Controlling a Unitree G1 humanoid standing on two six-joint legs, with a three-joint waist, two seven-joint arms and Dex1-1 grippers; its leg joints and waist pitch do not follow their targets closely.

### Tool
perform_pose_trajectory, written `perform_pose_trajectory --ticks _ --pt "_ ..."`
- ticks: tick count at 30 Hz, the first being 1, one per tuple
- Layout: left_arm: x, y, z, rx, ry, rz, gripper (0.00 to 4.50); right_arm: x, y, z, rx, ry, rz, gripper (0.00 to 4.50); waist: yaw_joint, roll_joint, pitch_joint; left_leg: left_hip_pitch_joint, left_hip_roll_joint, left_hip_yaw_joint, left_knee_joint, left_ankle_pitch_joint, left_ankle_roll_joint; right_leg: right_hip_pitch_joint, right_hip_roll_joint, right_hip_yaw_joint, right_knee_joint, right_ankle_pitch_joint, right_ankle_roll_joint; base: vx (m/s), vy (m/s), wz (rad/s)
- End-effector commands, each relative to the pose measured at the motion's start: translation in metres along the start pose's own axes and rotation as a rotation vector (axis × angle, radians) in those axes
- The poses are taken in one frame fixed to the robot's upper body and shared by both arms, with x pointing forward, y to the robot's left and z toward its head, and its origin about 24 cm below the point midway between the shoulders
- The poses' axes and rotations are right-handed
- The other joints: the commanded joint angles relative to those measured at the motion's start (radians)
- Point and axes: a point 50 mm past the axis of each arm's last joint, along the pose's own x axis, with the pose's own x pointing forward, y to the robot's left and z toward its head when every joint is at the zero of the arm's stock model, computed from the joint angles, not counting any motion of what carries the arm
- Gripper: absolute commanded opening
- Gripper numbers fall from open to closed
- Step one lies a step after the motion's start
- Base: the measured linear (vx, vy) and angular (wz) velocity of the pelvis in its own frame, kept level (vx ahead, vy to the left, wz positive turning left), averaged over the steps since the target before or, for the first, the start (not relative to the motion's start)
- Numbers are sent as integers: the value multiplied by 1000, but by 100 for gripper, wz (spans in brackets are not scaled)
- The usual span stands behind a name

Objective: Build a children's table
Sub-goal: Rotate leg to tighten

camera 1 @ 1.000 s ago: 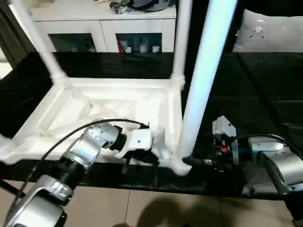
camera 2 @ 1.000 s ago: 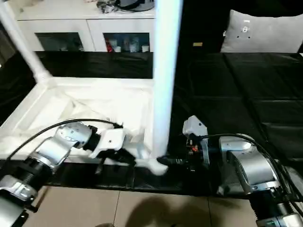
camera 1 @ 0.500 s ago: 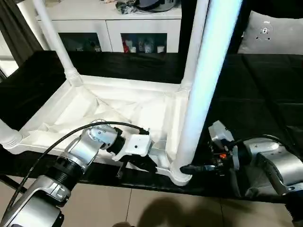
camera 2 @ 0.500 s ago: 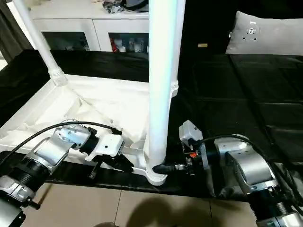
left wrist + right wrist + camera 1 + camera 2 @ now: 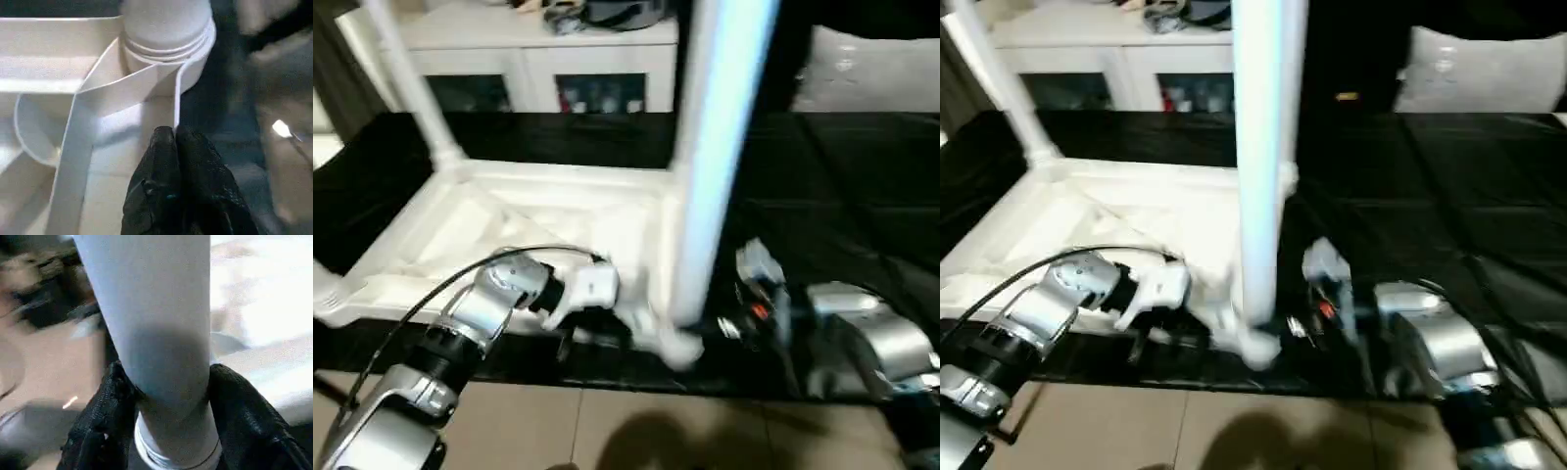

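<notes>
The white table top point(image 5: 538, 211) lies upside down on a black surface, ribbed underside up. The near right leg point(image 5: 715, 147) stands upright in the front right corner socket point(image 5: 166, 34). Another leg point(image 5: 411, 88) rises from the far left corner, and a third stands just behind the near one. My right gripper point(image 5: 710, 328) is shut on the base of the near leg, a black finger point(image 5: 107, 401) on each side. My left gripper point(image 5: 612, 333) reaches the same corner from the left. Its fingers point(image 5: 195, 161) are pinched together on a thin white rib beside the socket.
A white cabinet point(image 5: 538, 59) with glass doors and clutter on top stands behind the black surface point(image 5: 842, 196). A grey cushion point(image 5: 871, 69) lies at the back right. The table top's front edge is close to the surface's edge, with tan floor point(image 5: 607, 431) below.
The head camera has hardly moved. Both grippers keep their holds at the front right corner, and I see no clear move of the table.
</notes>
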Motion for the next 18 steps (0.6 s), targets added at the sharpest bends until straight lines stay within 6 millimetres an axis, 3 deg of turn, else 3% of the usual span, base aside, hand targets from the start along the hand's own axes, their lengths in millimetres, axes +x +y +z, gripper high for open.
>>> perform_pose_trajectory --ticks 1,2,3,4,5,6,8,9,12,14,18 --pt "23 5 29 -20 -117 59 0 8 -21 1 60 15 -296 194 -21 -22 -45 0 23 -17 -67 -309 14 41 -50 15 -118 -682 -29 0 0 0" --pt "24 5 30 -28 -119 71 0 9 -22 1 66 16 -315 193 -31 -23 -44 -7 22 -22 -68 -323 10 46 -49 7 -118 -689 -17 0 0 0" --pt "26 7 31 -40 -122 90 0 11 -23 0 71 17 -338 193 -47 -17 -47 -9 24 -29 -69 -357 14 52 -54 -2 -126 -691 1 0 0 0" --pt "30 10 35 -72 -125 146 0 16 -24 -1 85 18 -404 193 -63 -9 -52 -14 31 -36 -75 -365 21 60 -57 -2 -123 -638 -8 0 0 0" --pt "31 11 36 -77 -125 158 0 18 -25 -1 89 18 -417 192 -77 -10 -56 -20 36 -42 -78 -361 28 64 -59 0 -118 -568 -35 0 0 0" --pt "35 13 38 -84 -123 197 0 23 -25 0 93 10 -453 192 -79 -6 -58 -24 39 -44 -81 -362 34 67 -59 1 -114 -542 -47 0 0 0" --pt "40 16 42 -90 -121 247 0 33 -24 2 74 0 -497 192 -95 -11 -61 -32 37 -42 -80 -323 47 68 -64 9 -107 -464 -91 0 0 0" --pt "45 17 46 -90 -118 286 0 42 -22 4 69 -30 -514 192 -99 -18 -63 -28 34 -35 -76 -295 58 64 -64 14 -106 -436 -111 0 0 0" --pt "48 16 48 -84 -112 290 0 47 -19 8 118 -95 -480 192 -92 -20 -65 -26 29 -24 -68 -227 97 63 -66 22 -103 -416 -139 0 0 0" --pt "46 17 45 -70 -88 299 0 46 -18 10 109 -105 -463 245 -81 -21 -68 -30 33 -24 -68 -168 118 67 -63 25 -92 -357 -152 0 0 0" --pt "38 19 37 -54 -64 310 0 37 -19 8 63 -90 -441 279 -66 -23 -70 -30 34 -21 -63 -132 132 67 -61 31 -79 -302 -176 0 0 0"
